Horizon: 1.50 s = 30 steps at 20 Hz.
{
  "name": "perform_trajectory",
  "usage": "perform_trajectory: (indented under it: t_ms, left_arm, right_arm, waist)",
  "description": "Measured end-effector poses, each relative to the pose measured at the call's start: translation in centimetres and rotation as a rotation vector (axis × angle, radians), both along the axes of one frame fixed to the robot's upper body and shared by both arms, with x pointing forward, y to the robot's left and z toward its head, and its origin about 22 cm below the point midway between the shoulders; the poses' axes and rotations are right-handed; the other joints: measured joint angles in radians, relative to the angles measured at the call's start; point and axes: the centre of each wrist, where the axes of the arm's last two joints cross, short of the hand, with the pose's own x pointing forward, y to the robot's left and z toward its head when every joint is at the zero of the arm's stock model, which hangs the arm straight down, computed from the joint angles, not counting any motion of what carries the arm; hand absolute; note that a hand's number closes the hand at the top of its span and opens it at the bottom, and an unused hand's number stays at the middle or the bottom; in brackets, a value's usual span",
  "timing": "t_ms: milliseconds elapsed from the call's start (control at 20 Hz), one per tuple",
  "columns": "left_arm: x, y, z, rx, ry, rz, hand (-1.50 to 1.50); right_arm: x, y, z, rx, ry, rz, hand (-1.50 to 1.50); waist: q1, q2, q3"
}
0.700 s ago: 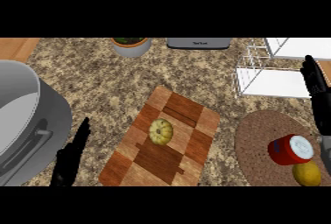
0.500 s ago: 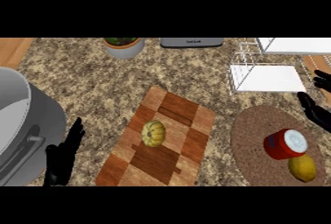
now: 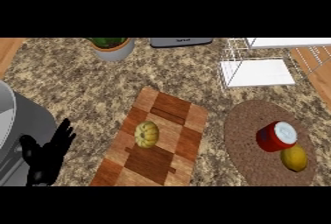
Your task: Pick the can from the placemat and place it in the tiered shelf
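No text can be read anywhere. The grey appliance point(image 3: 181, 41) at the top edge of the worktop point(image 3: 84, 92) bears a small dark mark on its front, too blurred to make out. The red can point(image 3: 276, 136) shows no readable label, brand or number on its side or its white lid.

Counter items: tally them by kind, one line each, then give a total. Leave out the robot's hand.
Can: 1
Lemon: 1
Small squash: 1
Placemat: 1
Cutting board: 1
Tiered shelf: 1
Potted plant: 1
Grey appliance at the back edge: 1
Grey pot at left: 1
Total: 9
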Motion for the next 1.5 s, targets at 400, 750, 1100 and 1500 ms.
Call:
perform_trajectory:
  t_ms: [400,750,1100,1500]
  left_arm:
    - [1.5,-0.4,1.3,-0.034,0.034,-0.047,0.00]
    - [3.2,-0.9,1.8,-0.037,0.038,-0.077,0.00]
    - [4.5,-1.9,2.0,-0.039,0.036,-0.107,0.00]
    - [4.7,-2.2,1.6,-0.034,0.029,-0.122,0.00]
  right_arm:
    - [-8.1,4.0,3.4,0.061,0.033,0.130,-1.50]
    - [-7.7,7.4,10.0,0.094,0.175,0.222,-1.50]
    - [-4.1,9.0,13.9,0.113,0.311,0.120,-1.50]
    - [0.8,9.4,14.4,0.066,0.456,0.070,-1.50]
  waist:
    - [0.057,0.009,-0.002]
    - [0.091,0.017,-0.003]
    - [0.123,0.024,-0.003]
    - [0.141,0.025,-0.002]
